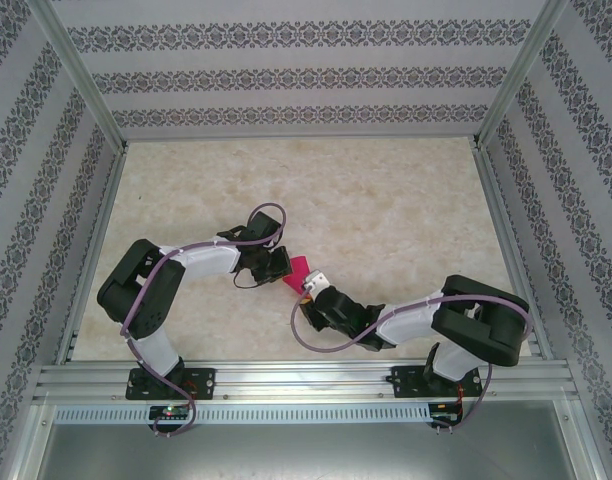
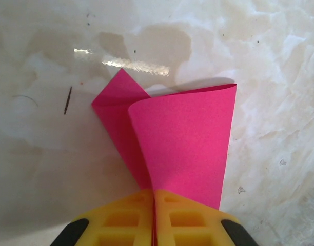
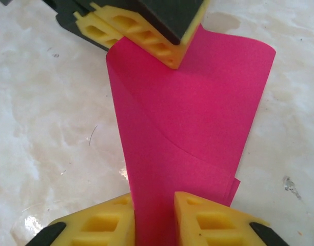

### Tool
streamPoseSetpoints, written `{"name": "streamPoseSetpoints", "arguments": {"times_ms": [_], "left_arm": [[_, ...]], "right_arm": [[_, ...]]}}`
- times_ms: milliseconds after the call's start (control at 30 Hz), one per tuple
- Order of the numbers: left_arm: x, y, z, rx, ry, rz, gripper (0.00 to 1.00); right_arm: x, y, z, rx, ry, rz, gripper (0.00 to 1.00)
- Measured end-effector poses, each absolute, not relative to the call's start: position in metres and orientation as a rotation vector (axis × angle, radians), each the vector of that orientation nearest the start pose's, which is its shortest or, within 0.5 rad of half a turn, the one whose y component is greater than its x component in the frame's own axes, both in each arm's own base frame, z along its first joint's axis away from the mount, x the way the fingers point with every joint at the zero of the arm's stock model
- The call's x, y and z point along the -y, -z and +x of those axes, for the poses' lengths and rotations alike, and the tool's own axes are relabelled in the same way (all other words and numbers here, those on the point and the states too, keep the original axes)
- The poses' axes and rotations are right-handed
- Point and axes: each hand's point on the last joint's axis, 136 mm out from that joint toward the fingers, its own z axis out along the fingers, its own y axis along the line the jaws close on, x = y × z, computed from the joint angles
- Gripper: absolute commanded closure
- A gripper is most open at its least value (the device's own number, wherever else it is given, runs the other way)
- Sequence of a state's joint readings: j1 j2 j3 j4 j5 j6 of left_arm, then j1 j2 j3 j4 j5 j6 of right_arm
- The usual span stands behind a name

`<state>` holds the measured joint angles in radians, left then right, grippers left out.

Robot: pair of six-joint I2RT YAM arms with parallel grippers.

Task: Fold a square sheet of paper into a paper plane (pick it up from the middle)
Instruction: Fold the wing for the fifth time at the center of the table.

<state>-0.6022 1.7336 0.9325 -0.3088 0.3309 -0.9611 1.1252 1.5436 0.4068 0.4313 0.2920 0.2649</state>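
Plainly, the square sheet of paper [image 1: 298,268] is found just toward 6 o'clock of the middle of the bench [image 1: 406,200], caught between the two pincers and curled, not flat. The left pincer [image 1: 284,268], reaching in from 9 o'clock, is clenched on it: in its wrist view the yellow pads [image 2: 126,215] are pressed together on the sheet's [image 2: 182,138] narrow end at 6 o'clock, and the paper fans out toward 12, with a pointed corner at 11. The right pincer [image 1: 314,288], coming from 4 o'clock, is seen released: in its own view its pads [image 3: 208,220] stand apart and the sheet [image 3: 198,118] merely runs through the gap, with the left pincer [image 3: 162,48] biting the far end at 11 o'clock. The paper is judged very light, thin and limp: it bows under its own weight, takes a crease readily and could be crumpled or torn by a hard pull. A hold close to a folded edge, where layers are doubled, is judged safest; a single loose flap would only bend. The bench is pale, marbled and glossy, so a flat sheet would likely be hard to lift. The space is closed in by patterned walls [image 1: 286,70] and metal rails [image 1: 306,378], yet room around the paper is ample.
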Motion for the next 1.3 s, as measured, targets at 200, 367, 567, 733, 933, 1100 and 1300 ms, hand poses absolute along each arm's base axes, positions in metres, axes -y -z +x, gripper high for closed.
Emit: {"name": "streamPoseSetpoints", "arguments": {"times_ms": [200,367,567,733,933,1100,1300], "left_arm": [[0.262,-0.028,0.283,-2.904,0.832,-0.410,0.92],[0.262,-0.028,0.283,-2.904,0.832,-0.410,0.91],[0.262,-0.028,0.283,-2.904,0.833,-0.410,0.91],[0.262,-0.028,0.283,-2.904,0.833,-0.410,0.91],[0.263,-0.028,0.282,-2.905,0.836,-0.409,0.89],[0.262,-0.029,0.282,-2.908,0.832,-0.405,0.79],[0.256,-0.039,0.281,-2.896,0.800,-0.392,0.61]], "right_arm": [[-0.301,-0.036,0.197,-2.060,-0.258,-0.894,0.73],[-0.302,-0.045,0.202,-2.016,-0.143,-0.928,0.75],[-0.301,-0.040,0.205,-2.012,-0.044,-0.968,0.77],[-0.300,-0.031,0.205,-2.024,0.009,-0.998,0.77],[-0.297,-0.029,0.205,-2.026,0.034,-1.000,0.89],[-0.297,-0.030,0.206,-2.025,0.039,-0.981,0.99],[-0.299,-0.032,0.207,-2.017,-0.012,-0.931,1.00]]}}
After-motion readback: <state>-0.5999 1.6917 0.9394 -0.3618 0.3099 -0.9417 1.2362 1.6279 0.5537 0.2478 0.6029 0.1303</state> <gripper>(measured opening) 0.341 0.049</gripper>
